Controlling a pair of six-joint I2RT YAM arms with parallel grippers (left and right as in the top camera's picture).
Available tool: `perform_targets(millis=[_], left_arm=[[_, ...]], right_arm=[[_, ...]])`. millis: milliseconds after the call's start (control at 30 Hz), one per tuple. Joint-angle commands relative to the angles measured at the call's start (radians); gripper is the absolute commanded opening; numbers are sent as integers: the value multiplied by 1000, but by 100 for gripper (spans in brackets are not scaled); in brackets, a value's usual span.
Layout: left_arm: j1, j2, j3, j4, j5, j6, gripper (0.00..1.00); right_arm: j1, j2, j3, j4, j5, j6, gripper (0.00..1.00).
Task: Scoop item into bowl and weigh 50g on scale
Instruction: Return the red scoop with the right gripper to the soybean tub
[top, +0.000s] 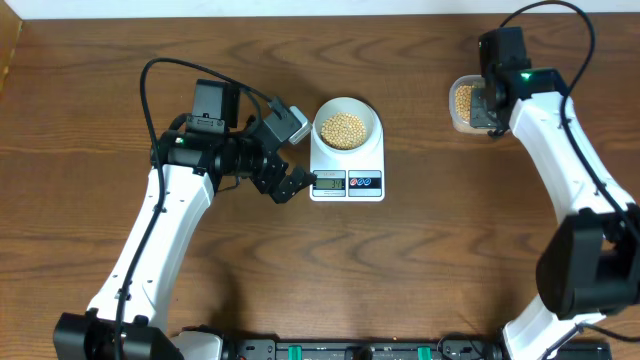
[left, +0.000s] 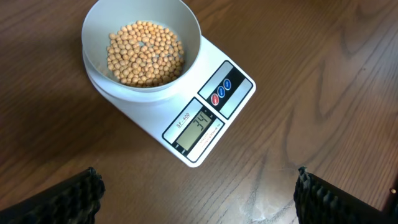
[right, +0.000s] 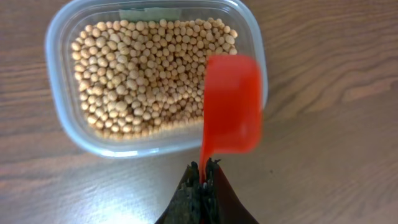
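Overhead, the bowl (top: 347, 128) sits on the scale (top: 347, 183) at mid-table. The clear container (top: 462, 104) stands well apart at the far right.

In the left wrist view, the left gripper (left: 199, 208) hangs wide open and empty near the scale's front corner. The beans (left: 144, 53) cover the bowl's floor, and the display (left: 199, 129) reads 34.

In the right wrist view, the right gripper (right: 202, 177) is clamped on the handle of a red scoop (right: 231, 102) over the container's right side. The scoop is blurred, so it may or may not be loaded. The beans look hard, light and quick to roll, so fingers cannot pinch them. They are best taken with the stiff scoop, held level by its handle.
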Motion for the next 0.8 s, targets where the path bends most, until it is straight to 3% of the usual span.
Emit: perform_targets(millis=[0, 367, 767], left_arm=[[-2, 0, -9, -2, -5, 14, 100], [-2, 0, -9, -2, -5, 14, 100], [-2, 0, -9, -2, -5, 14, 100]], right_arm=[[-4, 57, 0, 19, -5, 18, 1], [-40, 72, 0, 99, -130, 18, 1], [-173, 72, 0, 110, -535, -64, 1]])
